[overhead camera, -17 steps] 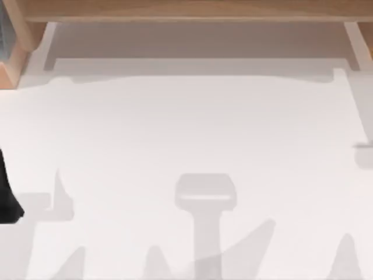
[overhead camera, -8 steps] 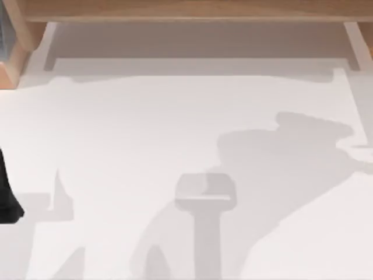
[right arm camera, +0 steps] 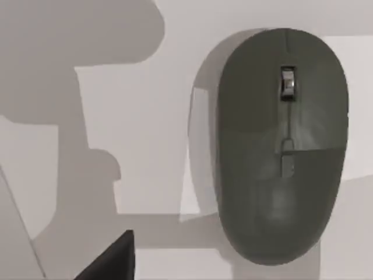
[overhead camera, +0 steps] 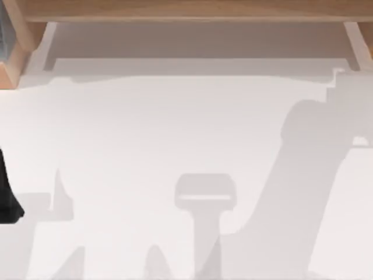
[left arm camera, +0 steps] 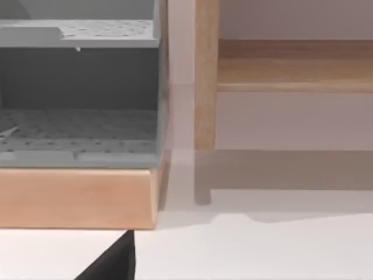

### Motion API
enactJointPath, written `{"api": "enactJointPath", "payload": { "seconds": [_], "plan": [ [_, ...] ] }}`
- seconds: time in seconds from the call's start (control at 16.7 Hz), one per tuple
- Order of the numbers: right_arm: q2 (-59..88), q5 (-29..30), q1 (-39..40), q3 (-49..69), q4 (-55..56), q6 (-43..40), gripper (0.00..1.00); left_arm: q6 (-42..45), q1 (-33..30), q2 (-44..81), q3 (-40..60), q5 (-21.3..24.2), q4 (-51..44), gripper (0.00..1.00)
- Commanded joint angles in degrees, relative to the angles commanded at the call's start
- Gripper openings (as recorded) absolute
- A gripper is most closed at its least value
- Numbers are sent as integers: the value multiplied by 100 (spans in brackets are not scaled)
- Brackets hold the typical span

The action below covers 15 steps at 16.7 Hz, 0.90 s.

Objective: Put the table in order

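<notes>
Describer: Since half a second ago, the big arm shadow [overhead camera: 303, 192] on the top view's right has shifted. It was a broad blot reaching toward the middle. Now it is a narrower slanted band, further right, stretching up toward the far right corner. The left arm [overhead camera: 9, 192], a dark shape at the left edge, has stayed put.

Reader: Where is the table?

Describer: The table [overhead camera: 175, 128] is a plain white surface spreading across the overhead view. A light wooden frame [overhead camera: 186, 10] runs along its far side.

Reader: What do the wrist cameras see?

Describer: The left one faces a grey perforated rack [left arm camera: 76, 125] sitting on a wooden base [left arm camera: 76, 198], with a wooden post [left arm camera: 205, 76] just beside it. The right one looks straight down on a dark grey mouse [right arm camera: 280, 157] lying flat on the white surface, its silver scroll wheel [right arm camera: 287, 81] visible.

Reader: Are the grippers open or closed?

Describer: I cannot tell. The left gripper [left arm camera: 111, 262] and the right gripper [right arm camera: 111, 259] each appear as a small dark wedge at the picture's edge.
</notes>
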Motion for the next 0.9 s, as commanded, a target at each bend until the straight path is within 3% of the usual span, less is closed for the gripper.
{"api": "enactJointPath", "payload": {
  "seconds": [0.24,0.9],
  "plan": [
    [583,-45,19,588,-190,14,100,0,0,0,0,0,0,100],
    [536,-51,22,415,-62,17,100,0,0,0,0,0,0,100]
  ]
}}
